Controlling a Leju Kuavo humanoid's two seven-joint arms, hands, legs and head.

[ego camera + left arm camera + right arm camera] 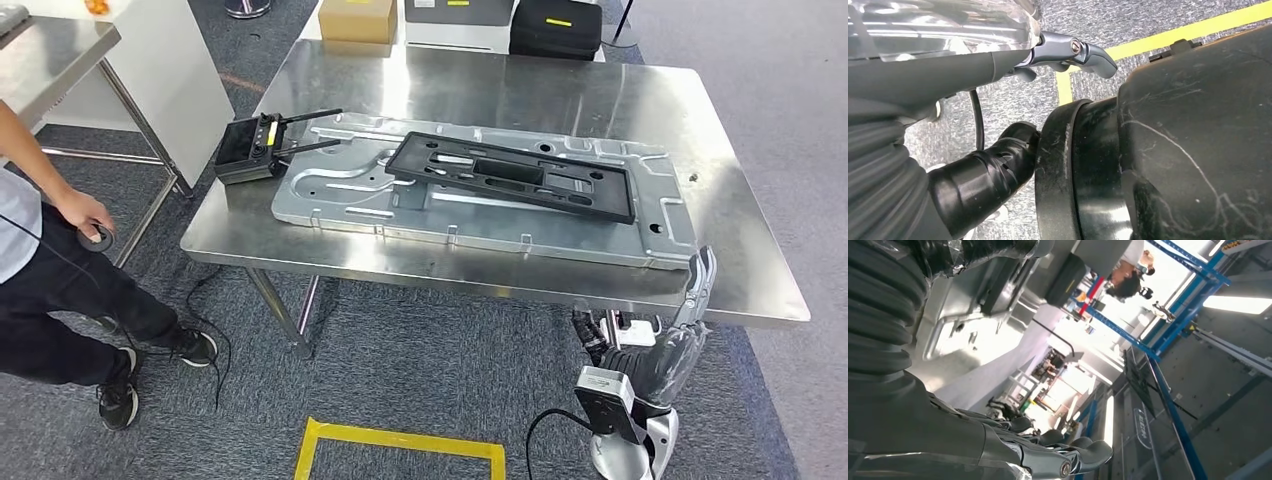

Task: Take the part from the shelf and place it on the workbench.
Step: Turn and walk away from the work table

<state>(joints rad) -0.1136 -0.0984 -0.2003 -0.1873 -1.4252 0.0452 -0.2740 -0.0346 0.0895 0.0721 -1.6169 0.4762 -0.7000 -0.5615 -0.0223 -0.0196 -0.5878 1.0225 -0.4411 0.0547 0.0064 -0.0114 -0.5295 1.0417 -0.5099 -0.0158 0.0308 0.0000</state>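
Two parts lie stacked mid-frame on the desk (740,270): the black frame part (515,175) flat on a grey metal panel (350,200), so placement looks done. My right robot hand (690,300) is empty, fingers loosely apart I think; my left robot hand (1068,50) likewise holds nothing.

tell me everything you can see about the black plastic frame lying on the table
The black plastic frame is a long, flat rectangular panel that looks like moulded plastic, pierced by several rectangular cut-outs and small holes. It lies flat on top of the large silver sheet-metal panel, angled slightly across it, on the steel workbench. Neither robot hand touches it; the right hand points up at the table's near edge.
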